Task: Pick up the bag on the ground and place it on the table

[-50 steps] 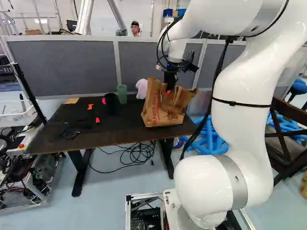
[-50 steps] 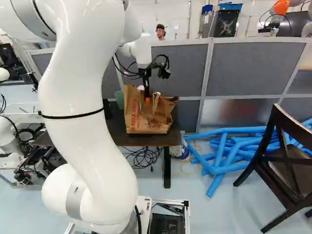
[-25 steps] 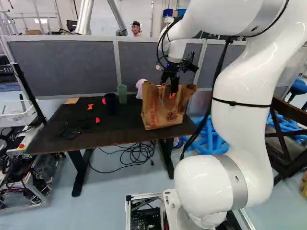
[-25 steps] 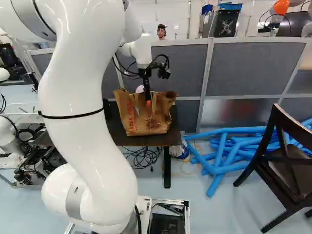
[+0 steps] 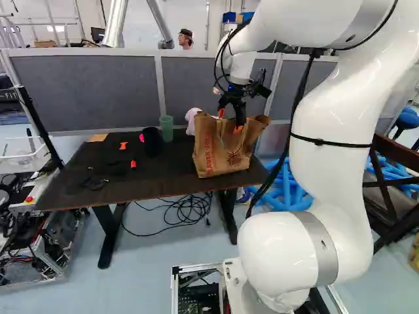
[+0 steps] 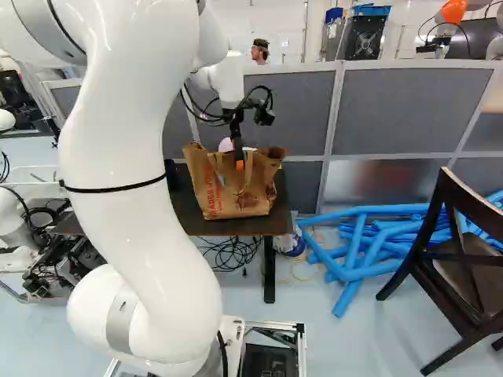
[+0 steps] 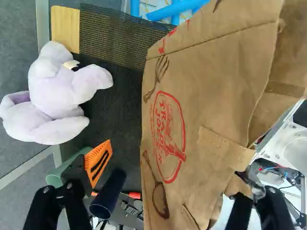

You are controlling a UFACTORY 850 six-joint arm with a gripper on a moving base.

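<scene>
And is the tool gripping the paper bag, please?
No, the tool stands open in the wrist view, its fingers apart at the top of the paper bag.

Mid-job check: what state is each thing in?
Gripper: open, fingers apart at the bag's top
Paper bag: upright on the table, mouth open
Green cup: upright
Black cup: upright
Plush toy: resting beside the bag
Cable: loosely coiled under the table
Blue tubes: heaped on the floor
Chair: upright
</scene>
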